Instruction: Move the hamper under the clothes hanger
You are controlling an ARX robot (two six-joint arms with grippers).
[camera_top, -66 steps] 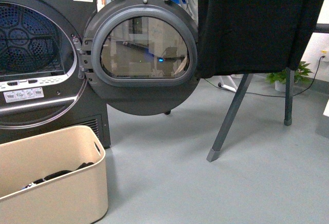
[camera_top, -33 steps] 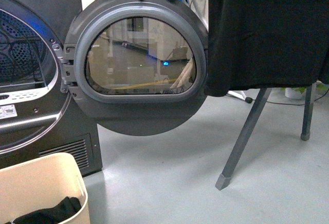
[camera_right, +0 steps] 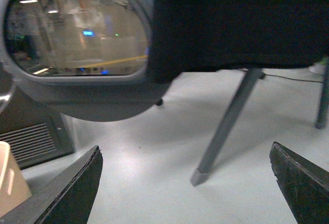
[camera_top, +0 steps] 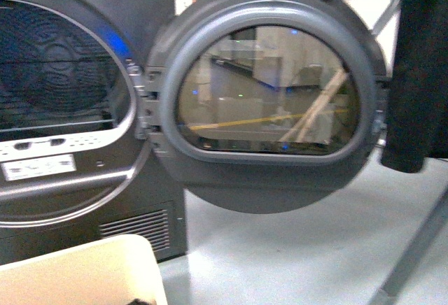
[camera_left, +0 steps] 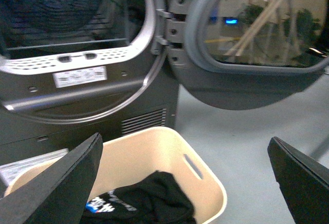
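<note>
our left jaws, wide, frame the hamper (camera_left: pixel 154 149): looks stiff, prob. light; we'd take the rim nr its handle slot (camera_left: pixel 194 166). right jaws wide, empty.

left claw (camera_left: pixel 185 147): jaws spread wide | right claw (camera_right: pixel 185 152): jaws spread wide

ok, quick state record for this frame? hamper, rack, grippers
hamper: on the floor in front of the machine, not under the rack
hamper contents: black clothing
clothes hanger: off to the right, black garment hanging on it
machine door: open
left gripper: open, holding nothing
right gripper: open, holding nothing
</note>
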